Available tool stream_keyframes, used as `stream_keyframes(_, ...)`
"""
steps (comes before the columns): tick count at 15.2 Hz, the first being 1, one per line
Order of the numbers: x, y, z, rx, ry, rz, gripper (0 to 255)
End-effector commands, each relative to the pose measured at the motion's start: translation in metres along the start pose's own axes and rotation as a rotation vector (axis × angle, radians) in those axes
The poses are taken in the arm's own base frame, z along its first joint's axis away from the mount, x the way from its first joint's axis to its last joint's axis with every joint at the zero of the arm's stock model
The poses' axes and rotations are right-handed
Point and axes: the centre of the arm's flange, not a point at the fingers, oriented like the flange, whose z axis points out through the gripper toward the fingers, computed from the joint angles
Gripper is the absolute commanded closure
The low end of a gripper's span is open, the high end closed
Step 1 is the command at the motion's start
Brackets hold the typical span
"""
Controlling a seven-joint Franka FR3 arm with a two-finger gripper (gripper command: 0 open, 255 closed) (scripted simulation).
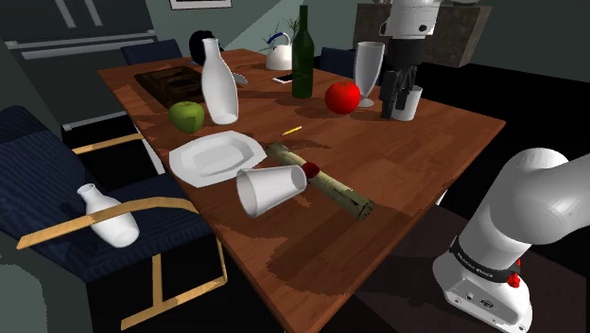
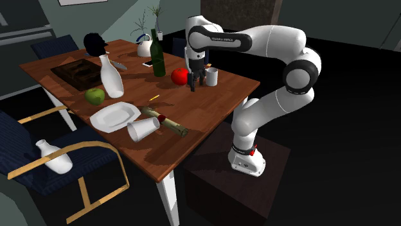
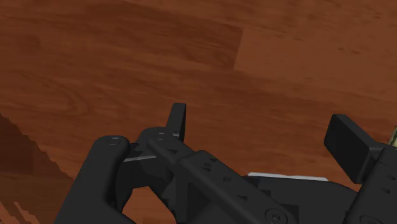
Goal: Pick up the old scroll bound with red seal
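Tool (image 1: 391,109) empty with fingers spread wide, scroll (image 1: 331,187) well apart from it on the worktop (image 1: 444,132)
Shoulder view, left to right: white plate (image 1: 213,156), tipped white cup (image 1: 269,192), then the scroll lying flat just beside the cup, long axis running far-left to near-right; tool stands far right by the red apple (image 1: 342,96), so the scroll lies leftward and nearer
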Motion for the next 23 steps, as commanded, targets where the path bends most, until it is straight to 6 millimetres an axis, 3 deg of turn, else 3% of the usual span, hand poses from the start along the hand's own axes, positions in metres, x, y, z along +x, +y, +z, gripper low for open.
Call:
stream_keyframes(1,0.0,0.0,0.0,0.0,0.0,0.0,0)
stream_keyframes(18,0.043,-0.192,0.07,0.098,0.063,0.011,0)
stream_keyframes(23,0.046,-0.196,0.093,0.101,0.065,0.012,0)
